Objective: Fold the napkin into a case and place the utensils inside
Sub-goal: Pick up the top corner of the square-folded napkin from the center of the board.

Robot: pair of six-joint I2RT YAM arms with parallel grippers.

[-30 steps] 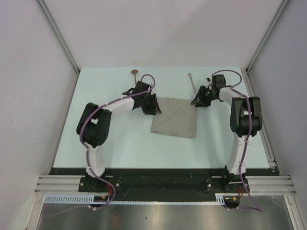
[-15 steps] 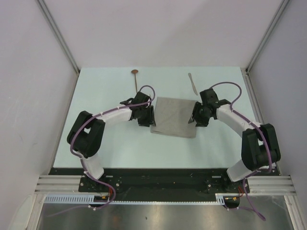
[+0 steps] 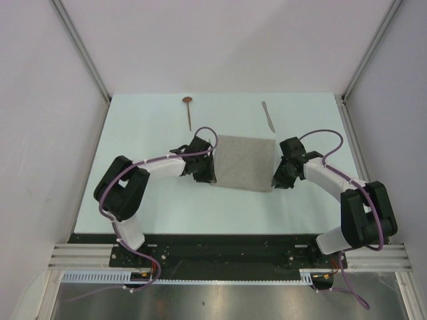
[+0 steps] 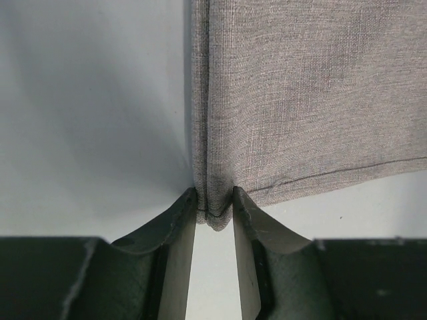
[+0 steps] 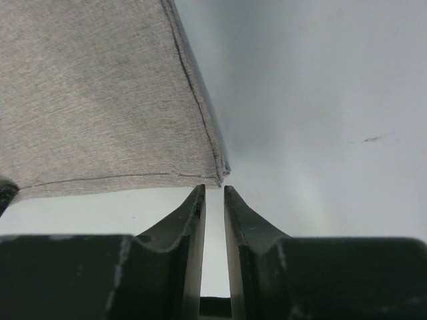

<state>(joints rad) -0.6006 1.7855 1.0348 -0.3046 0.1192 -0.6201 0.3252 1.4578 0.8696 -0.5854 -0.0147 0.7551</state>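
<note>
A robotics lab cell: bare white walls (image 3: 220,47), aluminium frame rails (image 3: 80,253), plain pale table (image 3: 147,123)

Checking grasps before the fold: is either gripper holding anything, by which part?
The left gripper pinches the napkin by its near left corner; the right gripper holds nothing, tips just short of the near right corner.

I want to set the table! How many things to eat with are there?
2. The spoon lies beyond the napkin on the left, the knife on the right.
</note>
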